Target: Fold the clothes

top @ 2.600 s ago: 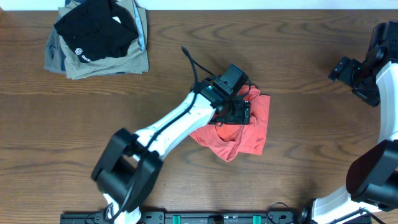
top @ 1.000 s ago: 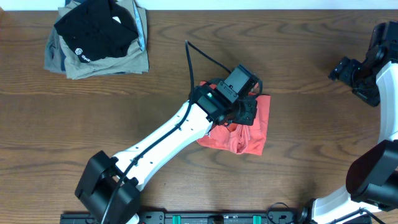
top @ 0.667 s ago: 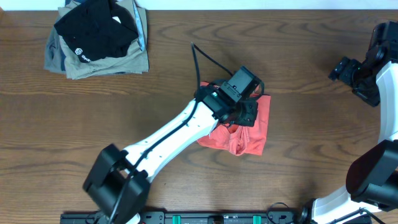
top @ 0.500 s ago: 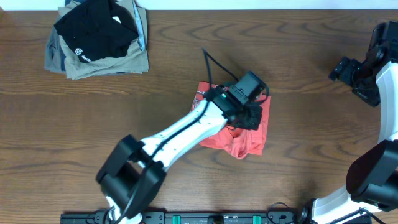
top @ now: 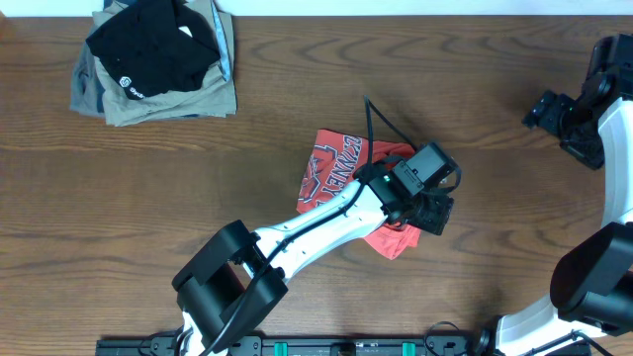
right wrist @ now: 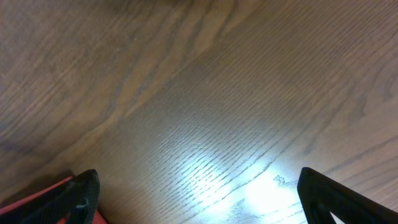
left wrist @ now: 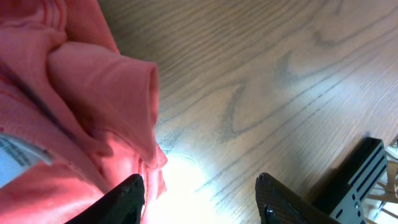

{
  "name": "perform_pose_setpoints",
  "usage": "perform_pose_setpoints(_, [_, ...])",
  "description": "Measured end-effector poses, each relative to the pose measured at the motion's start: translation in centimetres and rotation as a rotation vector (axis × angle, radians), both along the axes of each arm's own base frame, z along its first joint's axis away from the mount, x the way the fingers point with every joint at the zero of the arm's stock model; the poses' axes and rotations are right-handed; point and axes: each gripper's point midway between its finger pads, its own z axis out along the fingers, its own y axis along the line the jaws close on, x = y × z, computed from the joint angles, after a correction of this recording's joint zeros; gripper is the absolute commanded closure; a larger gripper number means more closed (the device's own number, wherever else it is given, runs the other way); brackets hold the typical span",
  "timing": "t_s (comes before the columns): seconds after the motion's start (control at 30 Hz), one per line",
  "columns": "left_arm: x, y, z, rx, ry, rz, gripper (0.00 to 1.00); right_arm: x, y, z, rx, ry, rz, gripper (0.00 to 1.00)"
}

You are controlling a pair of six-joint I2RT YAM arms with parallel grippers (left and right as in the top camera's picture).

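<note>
Left tool (left wrist: 202, 199) moved to T-shirt (top: 331, 173) edge, spread | tag (left wrist: 13, 159) wrist-only | right tool (right wrist: 199, 194) spread

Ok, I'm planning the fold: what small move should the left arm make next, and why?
Probably nudge the left gripper sideways onto the loose edge of the red T-shirt and close. Its jaws stand open over bare table, one finger just beside the fabric, and the shirt lies crumpled, not spread.

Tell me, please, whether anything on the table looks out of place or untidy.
The red-orange T-shirt lies crumpled mid-table, bunched into ridges beside the open left gripper, its lettering tilted. At the overhead view's top left, the black garment sits skewed on the khaki-grey garment, so that stack looks uneven.
</note>
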Motion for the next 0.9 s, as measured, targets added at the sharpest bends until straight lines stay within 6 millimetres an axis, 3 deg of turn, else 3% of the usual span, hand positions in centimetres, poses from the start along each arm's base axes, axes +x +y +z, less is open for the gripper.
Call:
perform_pose_setpoints(0.2, [1.7,2.2,0.7,0.042,-0.028,0.059,0.41,0.0,0.0,0.0,0.000,0.000,0.000,0.01])
perform_pose_setpoints(0.37, [6.0,5.9,4.1,0.047,-0.132,0.203,0.43,0.0,0.0,0.0,0.000,0.000,0.000,0.01])
perform_pose_setpoints(0.47, [8.3,7.9,4.4,0.055,-0.146,0.290,0.49,0.0,0.0,0.0,0.000,0.000,0.000,0.01])
perform_pose_setpoints(0.6, [9.7,8.4,2.9,0.063,-0.122,0.330,0.63,0.0,0.0,0.0,0.000,0.000,0.000,0.01])
perform_pose_setpoints(0.9, [8.6,4.6,-3.3,0.026,0.012,0.250,0.81,0.0,0.0,0.0,0.000,0.000,0.000,0.01])
